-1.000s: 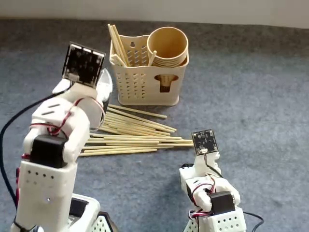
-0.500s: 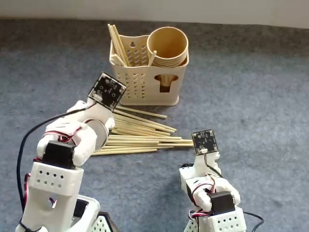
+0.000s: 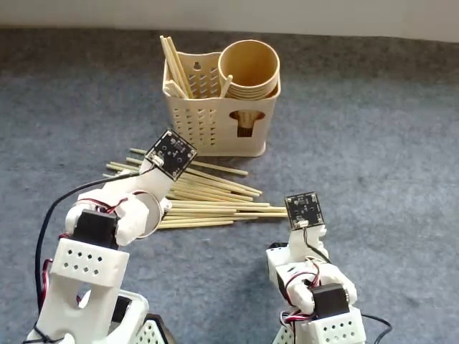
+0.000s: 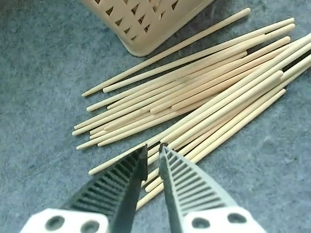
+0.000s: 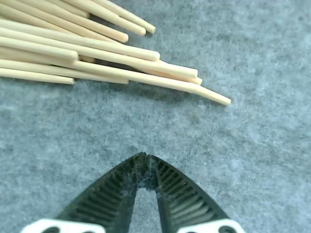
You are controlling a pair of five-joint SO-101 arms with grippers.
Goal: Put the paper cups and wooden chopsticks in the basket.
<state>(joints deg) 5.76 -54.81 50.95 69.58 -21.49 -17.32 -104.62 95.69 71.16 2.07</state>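
Item 1. Cream perforated plastic basket [image 3: 208, 125], upright on the grey carpeted table top [image 3: 380, 158], at the far middle of the high view.

Item 2. Stack of tan paper cups [image 3: 249, 68], nested, mouth up, in the basket's right-hand compartment as seen from the high view; the lower part shows through the oval cut-out in the front wall.

Item 3. Few pale wooden chopsticks [image 3: 174, 63], standing tilted in the basket's other compartment, their ends above the rim.

Item 4. Loose bundle of pale wooden chopsticks [image 3: 215, 201], lying flat on the carpet just in front of the basket, roughly parallel and overlapping; the nearest one almost touches the basket's base [image 4: 146, 22].

Item 5. Left gripper [image 4: 152, 147], black ribbed fingers [image 4: 121, 179] parted by a narrow slit, gripping nothing; the tips are poised over the near end of the loose bundle [image 4: 209, 92], low above it.

Item 6. Right gripper [image 5: 145, 161], tips pressed together on nothing, pointing down at bare carpet just beside the tapered ends of the loose bundle [image 5: 97, 53], apart from them.

Item 7. Right arm [image 3: 312, 283], folded low at the near edge of the high view
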